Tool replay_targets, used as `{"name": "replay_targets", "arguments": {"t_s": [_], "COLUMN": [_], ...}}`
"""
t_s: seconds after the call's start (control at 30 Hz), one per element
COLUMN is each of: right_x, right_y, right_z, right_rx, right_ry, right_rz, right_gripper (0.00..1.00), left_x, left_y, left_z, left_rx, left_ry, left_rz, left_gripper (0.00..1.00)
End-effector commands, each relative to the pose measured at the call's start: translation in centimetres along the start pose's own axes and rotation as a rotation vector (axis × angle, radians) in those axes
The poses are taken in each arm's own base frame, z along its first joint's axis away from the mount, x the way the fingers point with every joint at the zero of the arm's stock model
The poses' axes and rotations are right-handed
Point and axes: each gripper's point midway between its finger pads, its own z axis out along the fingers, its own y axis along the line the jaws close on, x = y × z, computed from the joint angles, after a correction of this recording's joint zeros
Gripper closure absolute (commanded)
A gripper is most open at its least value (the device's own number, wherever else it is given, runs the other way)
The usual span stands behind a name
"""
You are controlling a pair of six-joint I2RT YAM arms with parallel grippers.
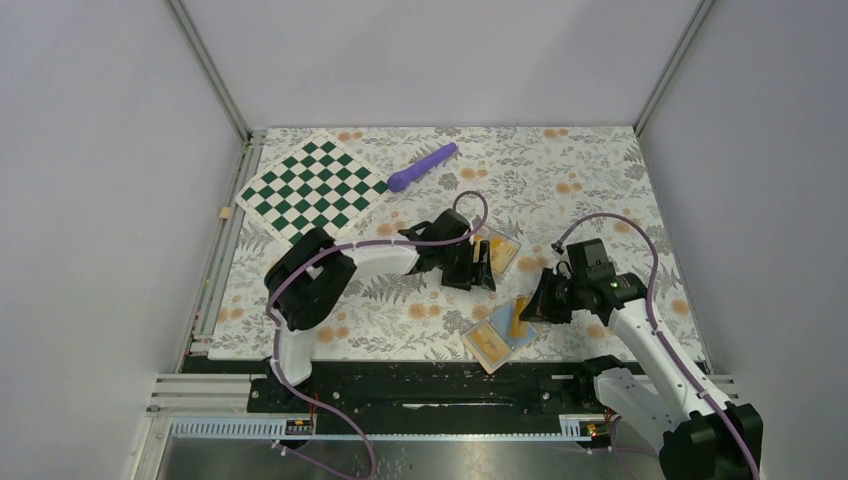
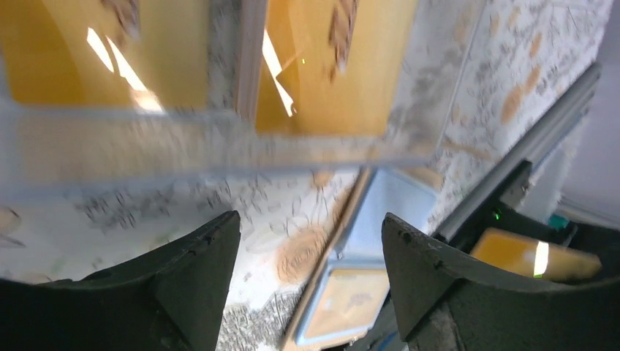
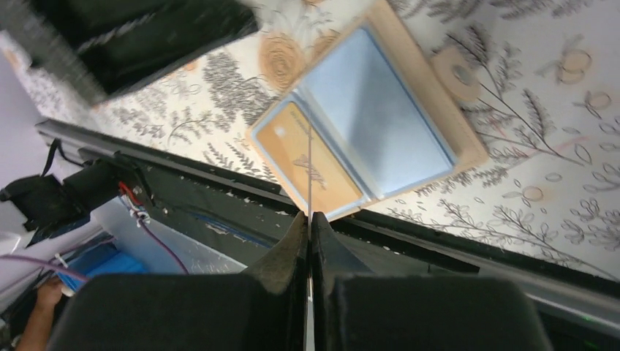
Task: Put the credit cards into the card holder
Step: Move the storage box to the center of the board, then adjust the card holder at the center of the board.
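The card holder lies open near the table's front edge, light blue pockets up. One orange credit card sits in its near pocket; the other pocket shows bare blue. My right gripper hangs just above it, shut on a second credit card, which appears in the right wrist view only as a thin edge between the closed fingers. My left gripper stands open and holds nothing, beside a clear case. More orange cards lie in that case.
A green-and-white chequered board lies at the back left, a purple pen-like stick beside it. The black base rail runs along the front edge, right in front of the card holder. Both arms are close together at the table's middle right.
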Motion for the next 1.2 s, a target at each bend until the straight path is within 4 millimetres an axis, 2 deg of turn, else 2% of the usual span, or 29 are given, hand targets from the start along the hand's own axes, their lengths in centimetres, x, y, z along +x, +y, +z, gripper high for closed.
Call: {"name": "replay_targets", "arguments": {"t_s": [0.0, 0.17, 0.33, 0.57, 0.7, 0.83, 1.0, 1.17], "right_x": [1.0, 2.1, 2.5, 2.8, 1.6, 1.3, 1.0, 0.6], "right_y": [-2.6, -5.9, -8.4, -9.5, -8.7, -7.5, -5.5, -2.6], "right_z": [0.3, 0.3, 0.8, 2.2, 3.1, 4.6, 6.4, 7.8], "right_rx": [0.132, 0.279, 0.380, 0.441, 0.403, 0.342, 0.267, 0.204], "right_ry": [0.004, -0.044, -0.109, -0.042, -0.046, 0.021, 0.113, 0.189], "right_rz": [0.131, 0.235, 0.335, 0.357, 0.357, 0.360, 0.335, 0.232], "right_gripper": [1.00, 1.00, 1.00, 1.00, 1.00, 1.00, 1.00, 1.00], "left_x": [4.8, 7.3, 8.9, 10.8, 11.6, 12.4, 13.2, 13.6], "left_y": [-0.1, 0.4, -0.3, -0.5, -1.2, -2.3, -4.1, -5.7], "left_z": [-0.8, -1.9, -2.1, -1.8, -2.1, -2.7, -3.3, -3.8], "left_rx": [0.071, 0.059, 0.068, 0.060, 0.082, 0.136, 0.193, 0.229], "left_ry": [0.085, 0.106, 0.139, 0.186, 0.196, 0.186, 0.174, 0.163], "left_rz": [-0.101, -0.151, -0.172, -0.186, -0.203, -0.219, -0.235, -0.242], "left_gripper": [0.28, 0.29, 0.31, 0.35, 0.40, 0.45, 0.46, 0.46]}}
